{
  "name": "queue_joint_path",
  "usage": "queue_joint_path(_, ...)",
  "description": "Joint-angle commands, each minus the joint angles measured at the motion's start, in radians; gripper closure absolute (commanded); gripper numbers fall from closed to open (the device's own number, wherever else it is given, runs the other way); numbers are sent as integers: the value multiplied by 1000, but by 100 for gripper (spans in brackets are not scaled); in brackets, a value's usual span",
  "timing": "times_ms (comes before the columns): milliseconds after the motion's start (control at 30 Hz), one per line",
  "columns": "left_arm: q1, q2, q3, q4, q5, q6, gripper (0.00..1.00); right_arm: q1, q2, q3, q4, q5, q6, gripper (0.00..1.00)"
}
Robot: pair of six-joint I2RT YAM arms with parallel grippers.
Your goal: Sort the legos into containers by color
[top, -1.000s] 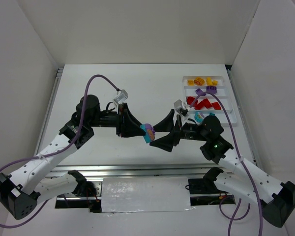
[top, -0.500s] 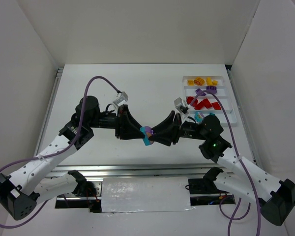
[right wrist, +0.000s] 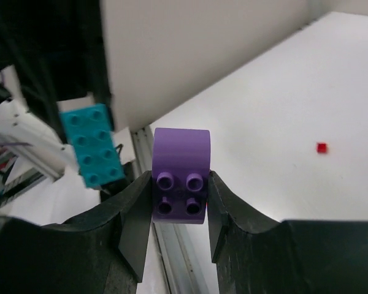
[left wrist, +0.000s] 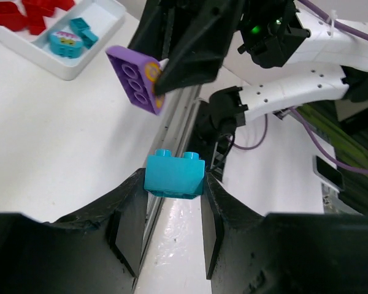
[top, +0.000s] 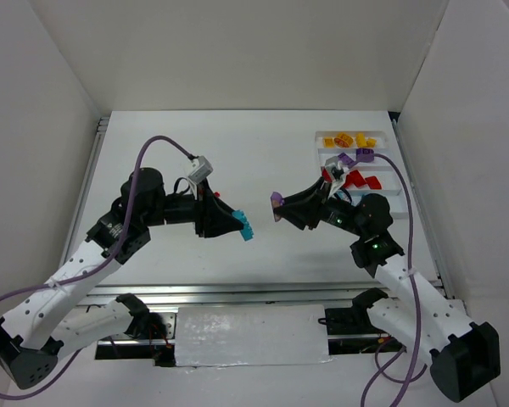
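The teal brick (left wrist: pixel 173 174) is up off the table. It is pinched tight between the two black fingers of the left gripper (top: pixel 237 225), and two bumps show on its top in the left wrist view. The purple brick (right wrist: pixel 181 180) is in the air too, squeezed between the fingers of the right gripper (top: pixel 280 203). It has a round top, and four round dots face the right wrist camera. The two bricks are near each other over the middle of the white table (top: pixel 237 144), but they do not touch.

Off to the far right lies the white tray (left wrist: pixel 95 49) with its long slots. Yellow bricks (top: pixel 349 138) are in the farthest slot, and a purple piece (top: pixel 362 154) is in the next one. Red bricks (top: pixel 356 180) are in the third, and teal bricks (left wrist: pixel 70 40) are in the nearest slot — one of them has a little picture on it. A tiny red bit (right wrist: pixel 321 147) lies alone on the table.
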Motion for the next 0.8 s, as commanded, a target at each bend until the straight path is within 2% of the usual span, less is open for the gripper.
queue_joint_path(0, 2, -40, 38, -54, -93, 50, 100, -74, -1, -26, 45, 6, 55, 100)
queue_joint_path(67, 3, -40, 54, -78, -138, 59, 100, -85, -1, 2, -42, 137, 27, 100)
queue_joint_path(133, 3, -35, 92, -169, -207, 87, 100, -114, 33, 74, -228, 293, -8, 100)
queue_joint_path(167, 3, -30, 109, -212, -298, 101, 100, -134, 60, 108, -371, 478, 2, 100)
queue_joint_path(267, 2, -11, 149, -347, -454, 144, 100, -267, 267, 313, -622, 769, 73, 100)
queue_joint_path(300, 3, -9, 138, -364, -532, 148, 100, -307, 391, 415, -753, 893, 122, 100)
queue_joint_path(333, 2, -12, 128, -373, -567, 150, 100, -384, 448, 457, -794, 931, 142, 100)
queue_joint_path(367, 3, -23, 94, -370, -607, 147, 100, -416, 537, 518, -820, 980, 162, 100)
queue_joint_path(433, 3, -36, 59, -352, -632, 142, 100, -458, 614, 572, -823, 1027, 187, 100)
queue_joint_path(467, 0, -49, 43, -341, -641, 136, 100, -526, 651, 601, -826, 1046, 209, 100)
queue_joint_path(533, 0, -56, 26, -339, -679, 136, 100, -579, 776, 721, -848, 1078, 228, 100)
queue_joint_path(667, 2, -63, 20, -347, -684, 155, 100, -633, 1046, 1036, -984, 1172, 271, 100)
queue_joint_path(767, 2, -55, 22, -352, -713, 165, 100, -671, 1161, 1176, -1026, 1195, 282, 100)
